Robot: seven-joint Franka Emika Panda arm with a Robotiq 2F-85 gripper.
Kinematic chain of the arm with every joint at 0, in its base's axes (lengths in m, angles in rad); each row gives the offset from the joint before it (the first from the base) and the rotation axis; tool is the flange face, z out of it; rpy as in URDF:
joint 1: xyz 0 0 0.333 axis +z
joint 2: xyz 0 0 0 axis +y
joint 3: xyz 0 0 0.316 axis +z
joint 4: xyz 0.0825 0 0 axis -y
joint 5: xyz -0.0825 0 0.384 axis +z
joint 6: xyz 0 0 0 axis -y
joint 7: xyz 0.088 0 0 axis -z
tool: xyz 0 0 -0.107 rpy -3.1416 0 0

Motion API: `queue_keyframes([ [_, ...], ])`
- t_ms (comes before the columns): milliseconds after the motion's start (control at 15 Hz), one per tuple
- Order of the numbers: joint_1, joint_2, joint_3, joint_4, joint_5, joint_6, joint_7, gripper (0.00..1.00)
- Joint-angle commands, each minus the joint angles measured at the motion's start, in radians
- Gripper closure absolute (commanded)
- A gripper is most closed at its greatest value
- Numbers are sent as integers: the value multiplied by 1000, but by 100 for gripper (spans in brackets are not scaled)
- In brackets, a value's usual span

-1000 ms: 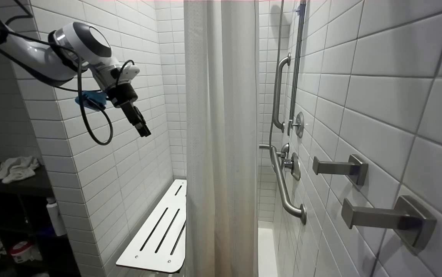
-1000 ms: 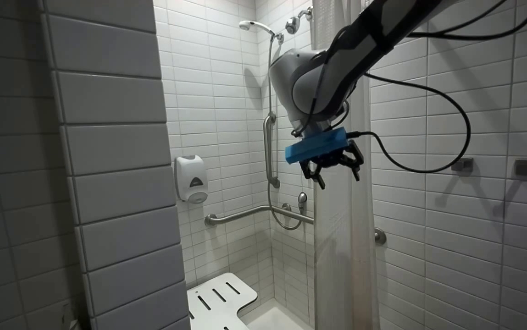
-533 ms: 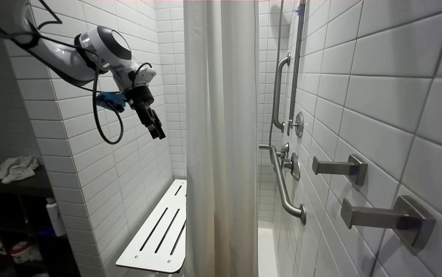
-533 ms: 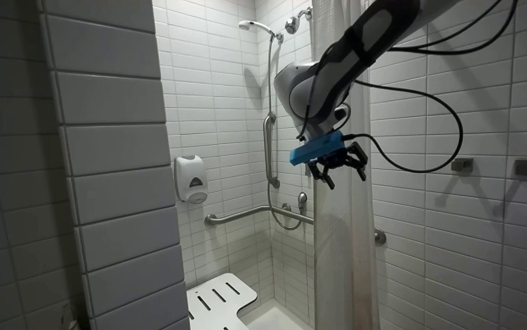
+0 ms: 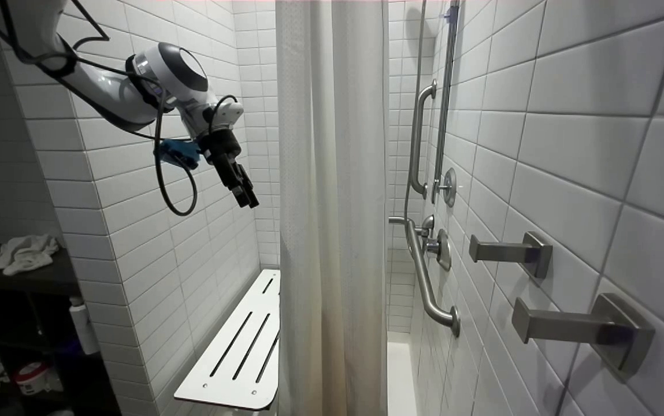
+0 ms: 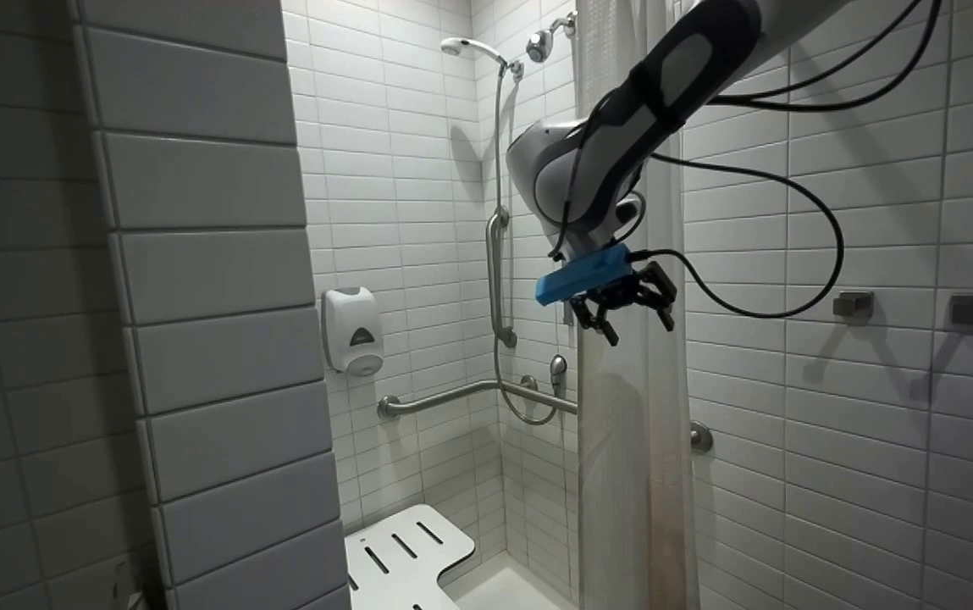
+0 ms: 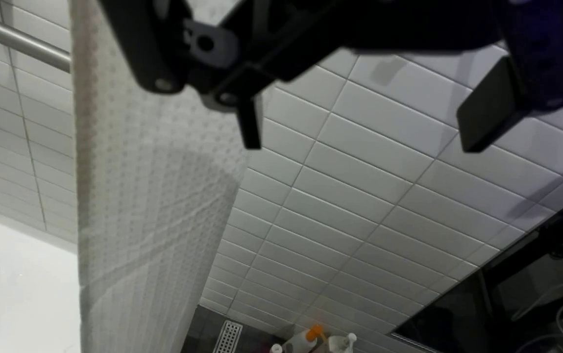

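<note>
My gripper (image 5: pixel 249 199) is black, points downward at a tilt and hangs in the air below the white arm. Its two fingers are spread apart with nothing between them in an exterior view (image 6: pixel 640 329) and in the wrist view (image 7: pixel 367 122). The nearest thing is a pale shower curtain (image 5: pixel 332 208), bunched into a vertical strip. In an exterior view the curtain (image 6: pixel 632 457) hangs behind the fingers. In the wrist view the curtain (image 7: pixel 154 211) is behind the left finger. I see no clear contact. A blue block (image 6: pixel 583 273) is fixed at the wrist.
A slotted white seat (image 5: pixel 233 352) stands below the gripper. Grab bars (image 5: pixel 431 294), wall hooks (image 5: pixel 568 327) and a soap dispenser (image 6: pixel 354 330) are on the tiled walls. A dark shelf (image 5: pixel 19 283) stands left. Bottles (image 7: pixel 301 341) stand on the floor. A cable loops beside the arm.
In both exterior views the gripper has moved to the right, further in an exterior view where it came closer to the curtain. The upper arm has lowered slightly. The fingers stay spread.
</note>
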Motion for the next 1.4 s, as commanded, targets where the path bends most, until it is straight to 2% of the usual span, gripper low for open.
queue_keyframes([
  [0, 27, 20, -14, 58, -56, -60, 103, 0],
  [600, 99, 68, 14, 153, -180, -177, 237, 0],
  [733, 121, 66, 25, 159, -198, -147, 167, 0],
  [1000, 164, 74, 53, 166, -319, -111, 50, 0],
  [1333, 169, 137, 46, 206, -435, -53, -3, 0],
])
